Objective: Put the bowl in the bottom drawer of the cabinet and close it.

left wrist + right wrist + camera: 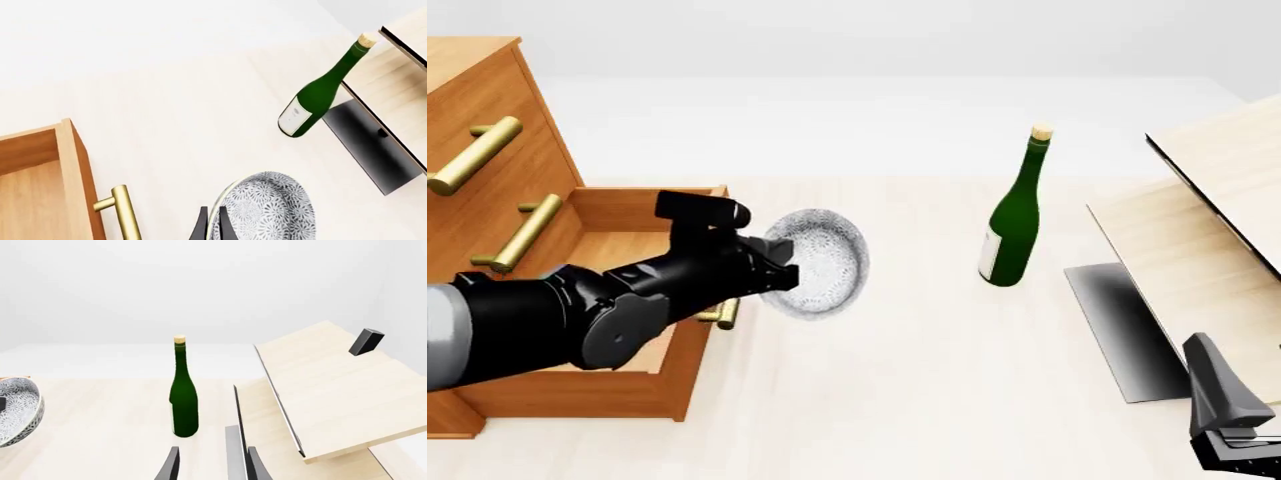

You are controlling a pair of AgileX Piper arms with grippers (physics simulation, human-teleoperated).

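Observation:
The speckled white-grey bowl (821, 262) hangs tilted on its edge, just right of the front of the open bottom drawer (587, 392). My left gripper (777, 270) is shut on its rim. In the left wrist view the two fingers (200, 227) pinch the bowl (273, 210), with the drawer's brass handle (123, 210) and wood interior (33, 200) beside them. The orange-brown cabinet (467, 85) stands at the far left. My right gripper (213, 467) is open and holds nothing, low at the near right (1228, 440).
A green bottle (1012, 225) with a cork stands upright right of the middle, also in the left wrist view (320, 95). Pale light-wood panels (1214, 200) with a dark base lean at the right side. The two upper drawers are closed.

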